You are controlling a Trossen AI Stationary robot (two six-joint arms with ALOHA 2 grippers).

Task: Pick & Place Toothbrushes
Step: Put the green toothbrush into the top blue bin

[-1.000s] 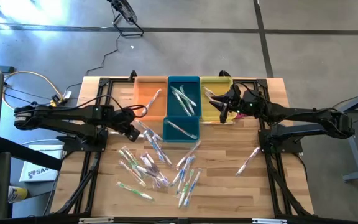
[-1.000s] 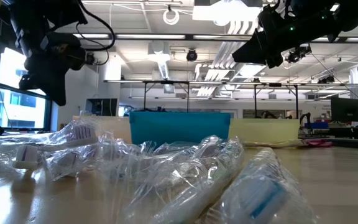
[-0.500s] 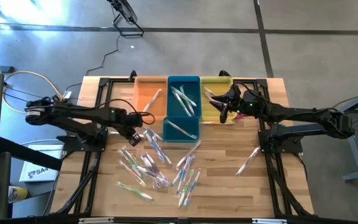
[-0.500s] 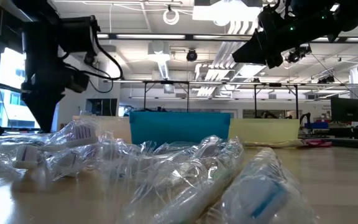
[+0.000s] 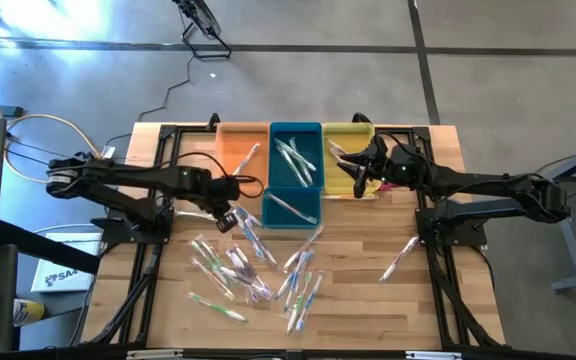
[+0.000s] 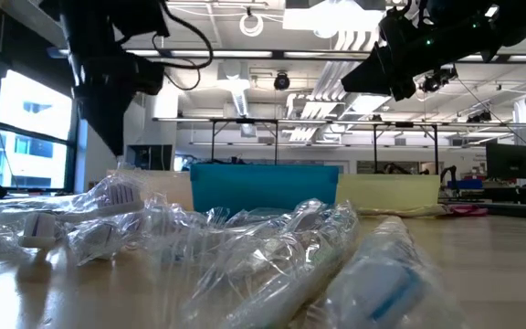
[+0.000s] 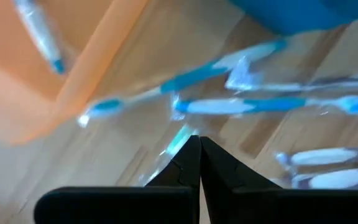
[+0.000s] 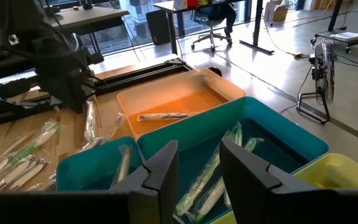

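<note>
Many wrapped toothbrushes (image 5: 253, 265) lie scattered on the wooden table in front of three bins. One lies in the orange bin (image 5: 238, 150), and several lie in the blue bin (image 5: 295, 170). My left gripper (image 5: 226, 219) is shut and points steeply down. It hangs just above the toothbrushes near the orange bin's near corner (image 7: 199, 146) and shows as clear of the heap in the low view (image 6: 115, 146). My right gripper (image 5: 352, 168) stands open and nearly level over the yellow bin (image 5: 350, 140), with nothing between its fingers (image 8: 199, 168).
A single toothbrush (image 5: 400, 258) lies apart near the table's right side. The three bins stand side by side at the far middle. Black frame rails (image 5: 438, 290) run along the table's left and right sides. Bare wood shows at the near right.
My left gripper has stayed shut while moving toward the table's right edge, out over the toothbrushes near the orange and blue bins. Its wrist has rolled on the way. The toothbrushes have not moved.
</note>
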